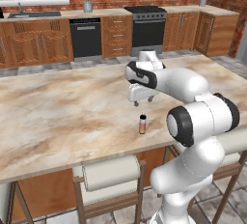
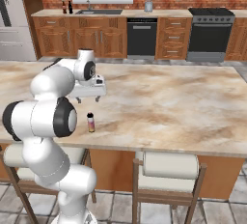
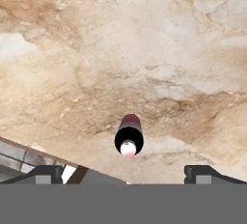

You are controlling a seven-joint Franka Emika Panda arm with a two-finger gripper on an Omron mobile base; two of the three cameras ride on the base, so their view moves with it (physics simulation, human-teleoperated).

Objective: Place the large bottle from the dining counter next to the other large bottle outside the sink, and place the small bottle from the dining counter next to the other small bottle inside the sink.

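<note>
A small bottle [image 1: 142, 124] [image 2: 90, 122] with a dark cap and orange-pink label stands upright on the marble dining counter [image 1: 58, 117], near its front edge. My gripper [image 1: 144, 102] [image 2: 88, 100] hangs open just above and slightly beyond it, pointing down, apart from it. In the hand view the bottle [image 3: 129, 138] is seen from above, a little ahead of the open gripper [image 3: 126, 175]. The large bottle from the dining counter already stands by the other large bottle, left of the sink. Across the room, these two dark bottles [image 2: 67, 7] stand on the back counter left of the sink [image 2: 99, 11] [image 1: 34, 14].
Stools with white cushions [image 1: 111, 172] [image 2: 169, 165] stand under the counter's front edge. Across the aisle a back counter carries a dishwasher [image 1: 86, 38] and a stove [image 1: 147, 27]. A grey jar [image 2: 148, 7] sits right of the sink.
</note>
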